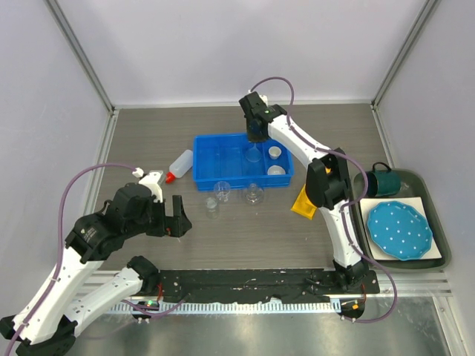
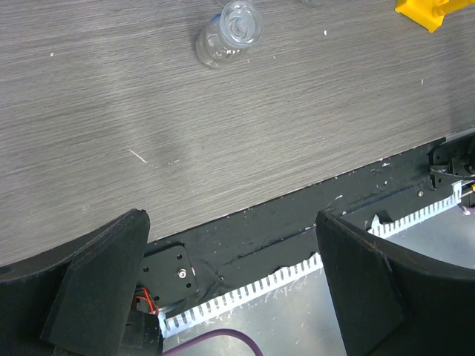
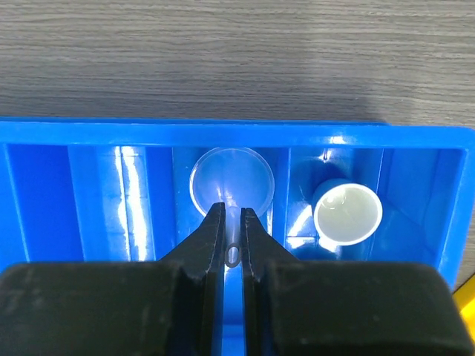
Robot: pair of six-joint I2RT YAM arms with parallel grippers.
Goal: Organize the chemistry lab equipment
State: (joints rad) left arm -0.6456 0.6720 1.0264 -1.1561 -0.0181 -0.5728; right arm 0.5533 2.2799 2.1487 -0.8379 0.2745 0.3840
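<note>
Clamped by its thin stem in the right jaws, a clear glass funnel (image 3: 231, 178) sits in the blue bin's (image 3: 111, 132) middle compartment beside a white dish (image 3: 346, 213); the left jaws gape above the table (image 2: 223, 148).

Bright, even, diffuse light fills the white-walled booth from above. Shadows on the grey worktop (image 1: 223, 245) are faint and soft-edged; the left wrist view shows one pale smudge of shade. White glare streaks the glossy walls of the blue bin (image 3: 111, 132), where the clear funnel (image 3: 231, 178) looks hazy. The metal strip (image 1: 297, 334) at the near edge gleams dully.
</note>
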